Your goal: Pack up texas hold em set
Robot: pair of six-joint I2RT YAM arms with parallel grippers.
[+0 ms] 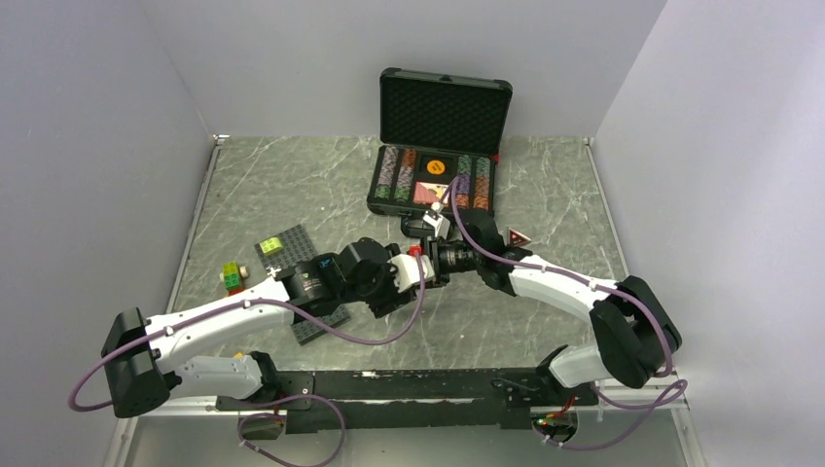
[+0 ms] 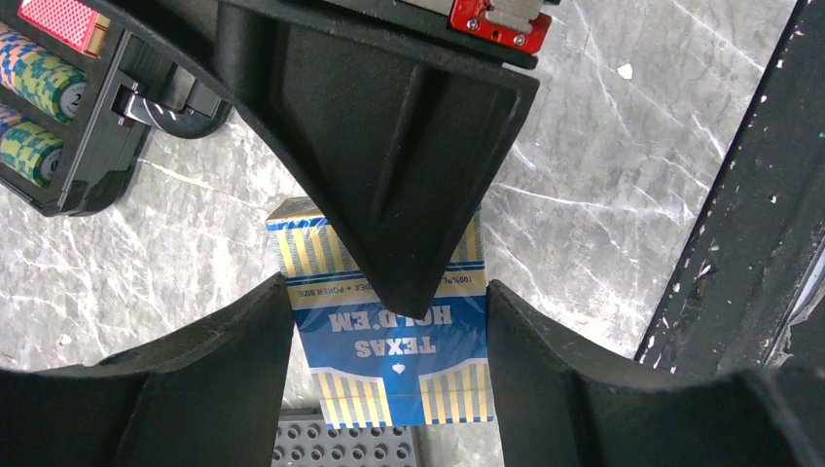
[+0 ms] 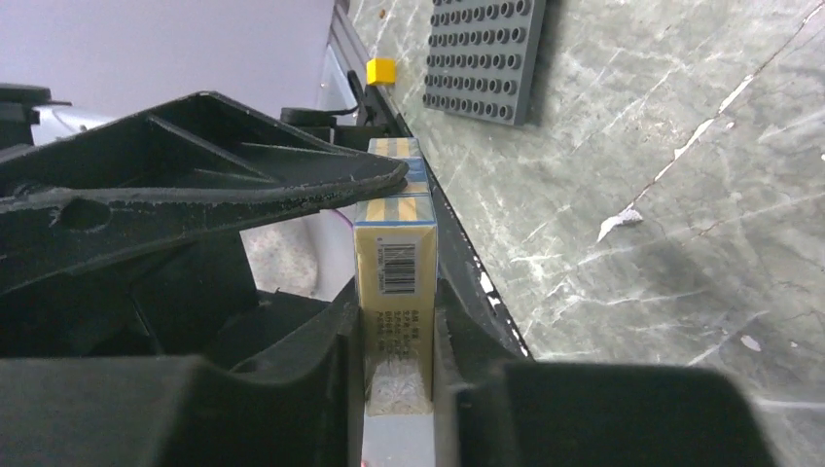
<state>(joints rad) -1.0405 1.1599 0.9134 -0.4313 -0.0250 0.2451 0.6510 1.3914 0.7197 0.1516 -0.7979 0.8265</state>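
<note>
Left wrist cam hangs right over the card deck [image 2: 389, 355], very close, facing down at a slant on its blue printed face, with a corner of the open case [image 2: 83, 170] up-left of the deck. Right wrist cam sits level with the deck [image 3: 394, 263], nearly touching it, rolled sideways and looking along its narrow barcode end to the studded plate [image 3: 486, 58] beyond. Top external cam is high above and behind the deck's spot, far off and wide, looking down and forward to the case [image 1: 443, 112]; all three views share the plate [image 1: 297, 243] [image 2: 345, 443], and only the wrist views share the deck.
</note>
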